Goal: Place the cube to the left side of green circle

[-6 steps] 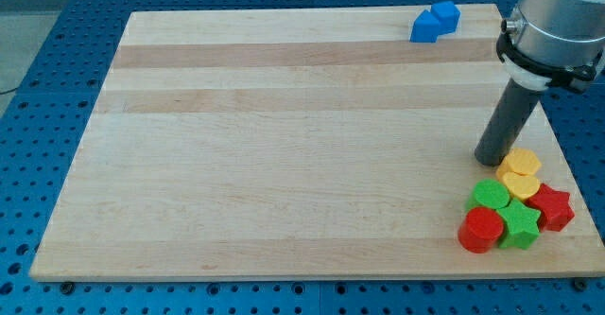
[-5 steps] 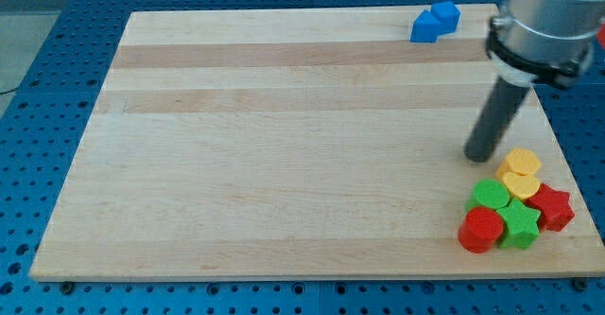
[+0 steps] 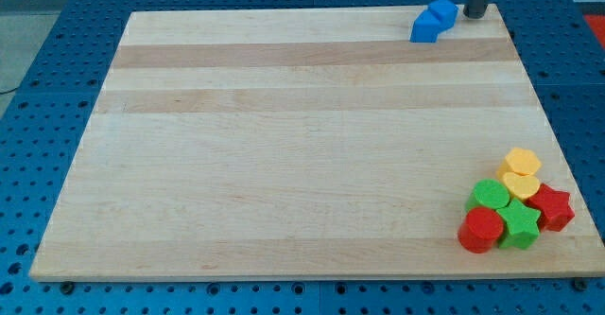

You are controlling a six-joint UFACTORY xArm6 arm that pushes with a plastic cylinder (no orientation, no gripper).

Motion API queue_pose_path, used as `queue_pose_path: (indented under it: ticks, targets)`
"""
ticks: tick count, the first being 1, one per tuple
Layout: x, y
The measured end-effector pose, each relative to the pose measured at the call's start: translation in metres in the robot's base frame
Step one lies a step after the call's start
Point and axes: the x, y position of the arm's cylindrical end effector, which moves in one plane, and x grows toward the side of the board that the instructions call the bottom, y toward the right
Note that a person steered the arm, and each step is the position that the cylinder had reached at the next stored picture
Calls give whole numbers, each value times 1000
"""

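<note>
Two blue blocks touch each other at the board's top right: a blue cube [image 3: 444, 13] and a second blue block [image 3: 425, 27] just below and left of it, whose shape I cannot make out. My tip [image 3: 473, 14] stands just right of the blue cube, a small gap apart. The green circle [image 3: 490, 196] sits in a cluster at the view's bottom right, far below my tip.
Around the green circle lie a red cylinder [image 3: 481, 229], a green star [image 3: 519, 224], a red star [image 3: 551, 207] and two yellow blocks [image 3: 520, 161] [image 3: 518, 183]. The wooden board [image 3: 284, 145] rests on a blue perforated table.
My tip has moved from beside the yellow blocks at the bottom right up to the top right, next to the blue cube. No block has moved.
</note>
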Motion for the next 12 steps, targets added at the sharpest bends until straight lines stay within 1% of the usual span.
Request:
queue_pose_path:
  ticks: [1, 2, 3, 4, 5, 6, 7, 9, 11, 12]
  targets:
    - [-8, -13]
    - [-8, -50]
    - [6, -53]
    - [39, -53]
    - [37, -56]
    - [10, -59]
    - [12, -62]
    - [55, -85]
    - [65, -121]
    - [88, -124]
